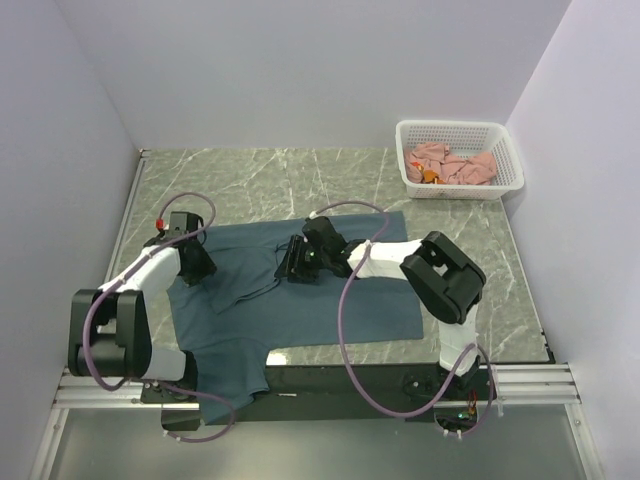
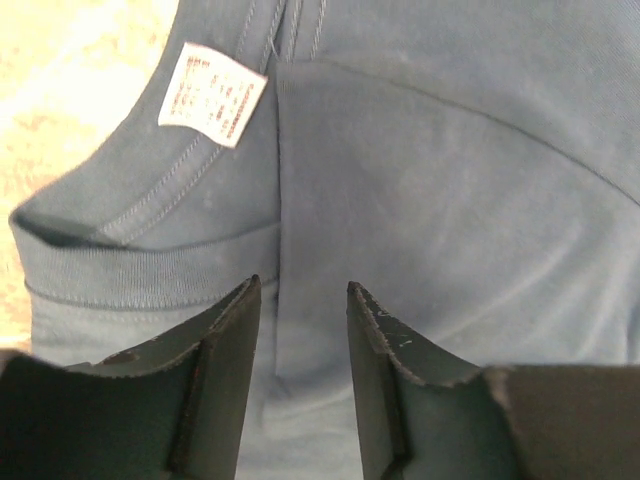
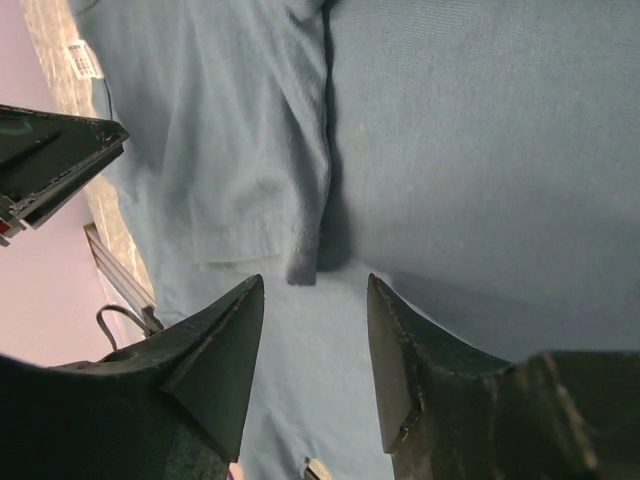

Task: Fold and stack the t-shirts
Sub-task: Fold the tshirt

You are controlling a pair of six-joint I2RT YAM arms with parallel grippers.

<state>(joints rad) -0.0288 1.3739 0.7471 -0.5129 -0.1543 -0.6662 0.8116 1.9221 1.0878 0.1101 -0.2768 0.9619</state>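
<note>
While the dark slate-blue t-shirt (image 1: pixel 340 300) lies spread on the desk (image 1: pixel 260 185) between the two arms, the left gripper (image 2: pixel 303 290) hangs low over its collar end. Its jaws are partly apart with nothing between them, and the ribbed neckband and white label (image 2: pixel 212 95) lie just beyond the fingertips. The right gripper (image 3: pixel 315 280) sits low over the shirt's middle, jaws likewise moderately spread and empty, with a folded sleeve hem (image 3: pixel 300 260) directly ahead of the gap. The salmon-pink t-shirts (image 1: pixel 455 163) lie heaped in the white basket (image 1: pixel 460 126) at the far right corner, well apart from both grippers.
</note>
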